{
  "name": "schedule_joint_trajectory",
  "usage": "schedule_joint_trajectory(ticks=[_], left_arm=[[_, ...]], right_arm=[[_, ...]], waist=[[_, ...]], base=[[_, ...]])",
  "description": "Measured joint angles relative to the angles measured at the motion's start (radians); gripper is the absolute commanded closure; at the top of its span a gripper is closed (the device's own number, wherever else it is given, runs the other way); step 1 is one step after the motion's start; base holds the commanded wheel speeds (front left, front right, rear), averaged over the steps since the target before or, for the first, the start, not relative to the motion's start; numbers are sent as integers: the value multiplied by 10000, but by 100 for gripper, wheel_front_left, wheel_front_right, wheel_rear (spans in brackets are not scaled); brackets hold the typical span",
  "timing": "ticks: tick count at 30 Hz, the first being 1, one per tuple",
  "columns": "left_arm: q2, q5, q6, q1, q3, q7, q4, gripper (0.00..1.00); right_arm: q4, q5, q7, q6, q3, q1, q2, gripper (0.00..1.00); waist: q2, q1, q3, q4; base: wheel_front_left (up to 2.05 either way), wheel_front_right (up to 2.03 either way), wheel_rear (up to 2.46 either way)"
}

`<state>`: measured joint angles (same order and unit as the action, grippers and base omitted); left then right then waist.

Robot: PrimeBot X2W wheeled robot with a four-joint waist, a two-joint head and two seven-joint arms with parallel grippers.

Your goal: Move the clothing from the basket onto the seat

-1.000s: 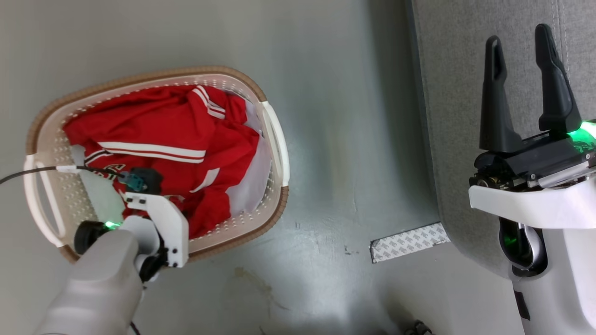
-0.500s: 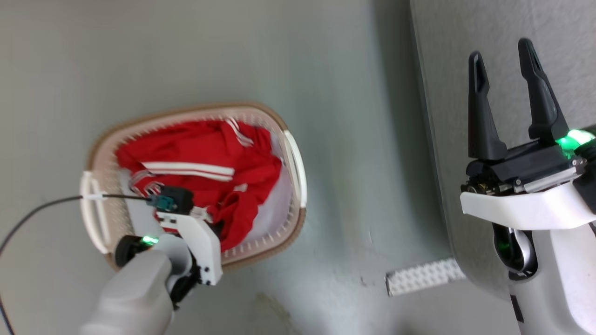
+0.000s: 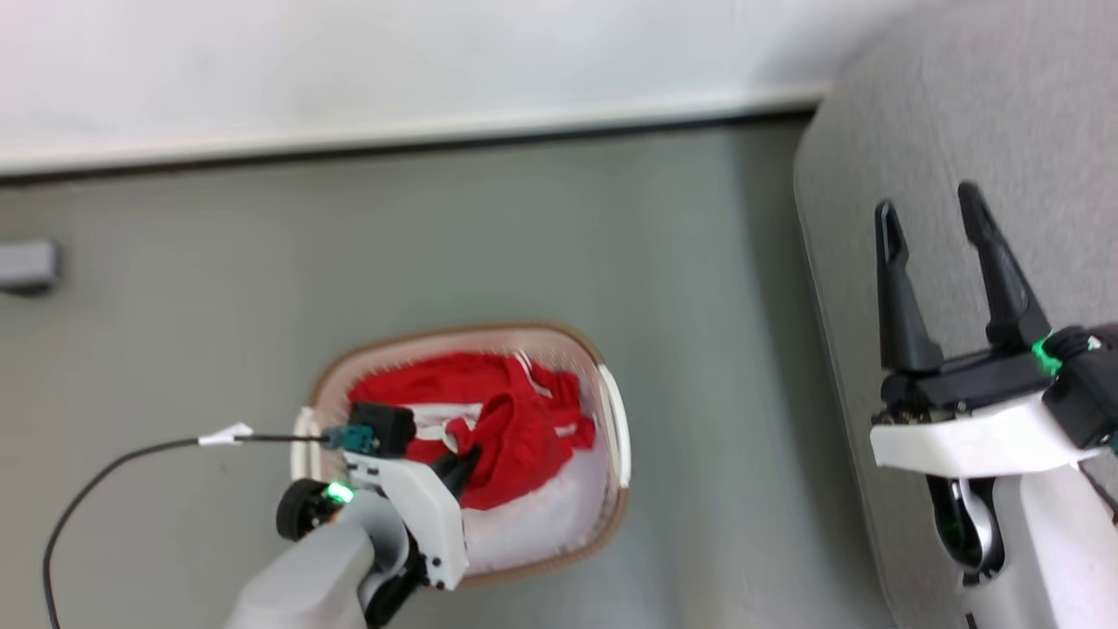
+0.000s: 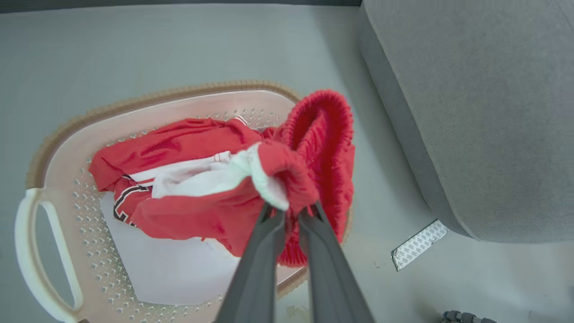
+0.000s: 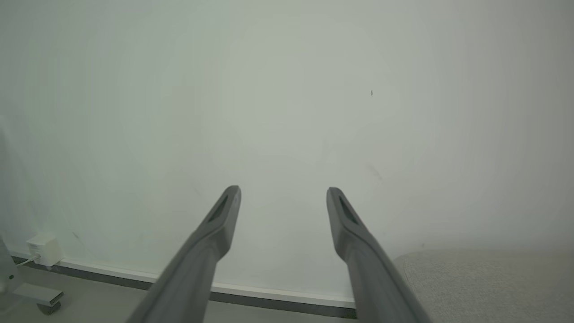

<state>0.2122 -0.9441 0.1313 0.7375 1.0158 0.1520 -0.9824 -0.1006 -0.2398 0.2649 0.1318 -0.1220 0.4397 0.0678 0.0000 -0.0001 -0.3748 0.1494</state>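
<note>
Clothing (image 4: 179, 220), red striped fabric | left end effector (image 4: 291, 210) pinches it, right end effector (image 5: 283, 197) wide | risk: tail may snag cream perforated basket (image 4: 67, 152) short of grey fabric seat (image 4: 471, 112), 2 o'clock

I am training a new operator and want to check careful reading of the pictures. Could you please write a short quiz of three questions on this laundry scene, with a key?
1. True or false: the right gripper holds a garment.
2. What is the left gripper shut on? A) a towel B) the red clothing C) a bottle
3. In a few words: where does most of the clothing lie?

Key
1. False: its jaws stand open, with nothing between them.
2. B: it pinches a bunched fold of red fabric.
3. In the basket; none lies on the part of the seat in view.
</note>
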Motion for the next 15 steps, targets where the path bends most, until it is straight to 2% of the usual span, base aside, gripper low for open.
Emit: schedule_joint_trajectory(ticks=[7,15], left_arm=[[15,-167,0,-337,372,610,418,100],[142,-75,-44,-409,261,1024,1014,100]], right_arm=[[-295,-190,0,0,-105,-587,215,0],[-424,-520,0,0,-140,-1203,343,0]], waist=[[0,-1,1428,-362],[0,-2,2797,-646]], base=[[0,0,0],[0,0,0]])
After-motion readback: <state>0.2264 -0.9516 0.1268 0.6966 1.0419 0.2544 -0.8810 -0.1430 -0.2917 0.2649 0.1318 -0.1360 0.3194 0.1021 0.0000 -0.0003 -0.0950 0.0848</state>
